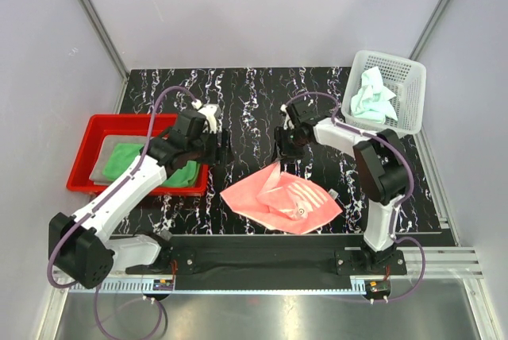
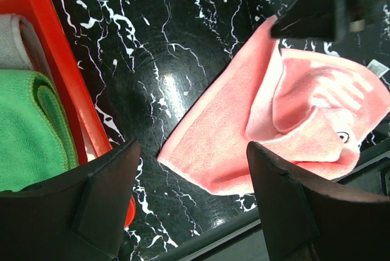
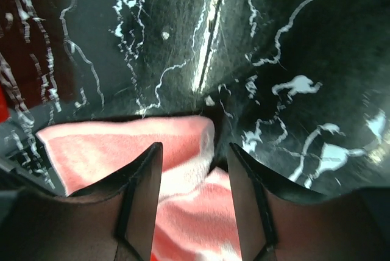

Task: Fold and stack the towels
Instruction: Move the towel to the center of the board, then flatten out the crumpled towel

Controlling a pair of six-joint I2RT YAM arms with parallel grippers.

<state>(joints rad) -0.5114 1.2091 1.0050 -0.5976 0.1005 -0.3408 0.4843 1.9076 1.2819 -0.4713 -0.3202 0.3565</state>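
1. Two arms are bolted at the near edge of the bench (image 1: 246, 94). Just past their bases the salmon-pink towel (image 1: 278, 197) lies rumpled around the middle. One flap is flopped loosely over the rest, so it's nowhere near squared up. A small white tag (image 1: 332, 195) pokes out on its right side.
2. Right tool (image 3: 195, 146) hangs over the far corner of that pink towel, pointing down. Its jaws are roughly half parted. In the wrist view the cloth lies under the gap and isn't pinched, so it has hold of nothing as far as I can see.
3. Left tool (image 2: 192, 146) sits a bit to the left, over bare black marbled bench between the pink towel and the red tray (image 1: 119, 120). Jaws are spread wide with nothing between them.
4. Red tray is on the left side of the bench. The bright green towel (image 1: 123, 157) is folded inside it, with the grey towel (image 2: 12, 41) showing right alongside. The left arm covers part of the tray from above.
5. Farthest back, in the right corner, is the white perforated basket (image 1: 409, 78). The pale mint-green towel (image 1: 371, 98) is bunched up inside it, well apart from the other three.
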